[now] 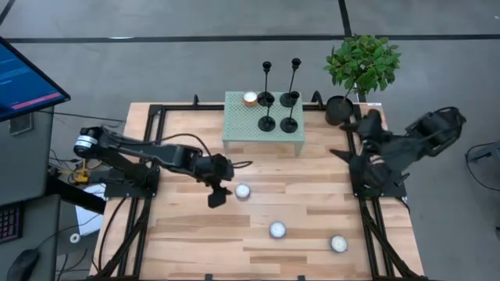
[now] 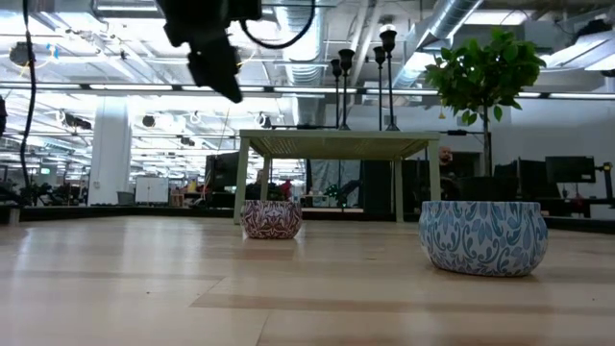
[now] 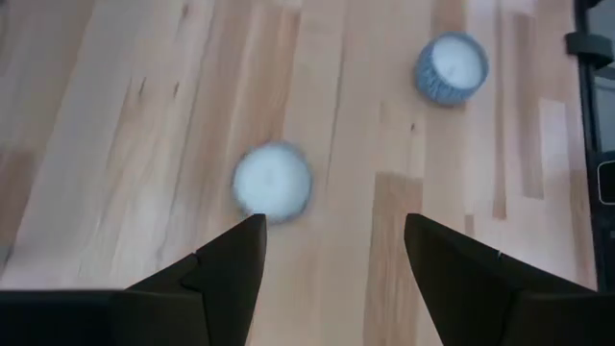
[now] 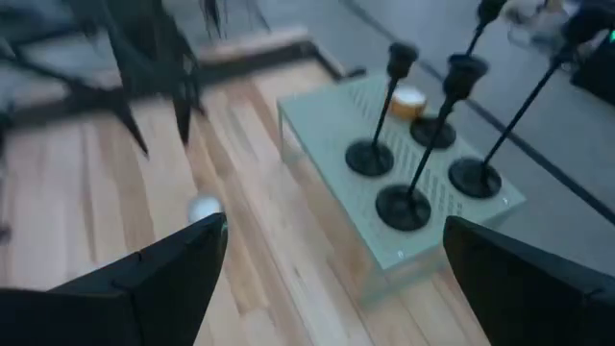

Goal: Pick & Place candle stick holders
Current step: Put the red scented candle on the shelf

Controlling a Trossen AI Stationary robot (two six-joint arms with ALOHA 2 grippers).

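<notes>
High view showed a wooden table (image 1: 195,234) with a small pale green stand (image 1: 238,129) set at its far middle edge. All four black candle stick holders (image 1: 278,109) stood upright on that stand, grouped toward its right half: two tall ones at the back and two short ones in front, their round bases close together but apart. A small orange-topped candle (image 1: 250,98) sat on the stand just left of the group. A potted green plant (image 1: 361,66) stood near the stand's right end, at the table's far right corner.

The left gripper (image 1: 219,191) hung above the middle of the table, well in front of the stand, with its fingers spread apart and nothing between them. Just beside it on the tabletop lay a round white-topped candle tin (image 1: 243,190). Two more white-topped tins (image 1: 277,229) lay nearer the front edge, apart from each other. Left wrist view showed the two dark fingers (image 3: 231,264) wide apart over bare wood, a blurred round tin (image 3: 273,181) beyond them.

The right gripper (image 1: 355,136) waited at the table's right side, near the plant pot. Right wrist view showed its fingers (image 4: 183,264) also wide apart and holding nothing, looking toward the stand and the four candlesticks.
</notes>
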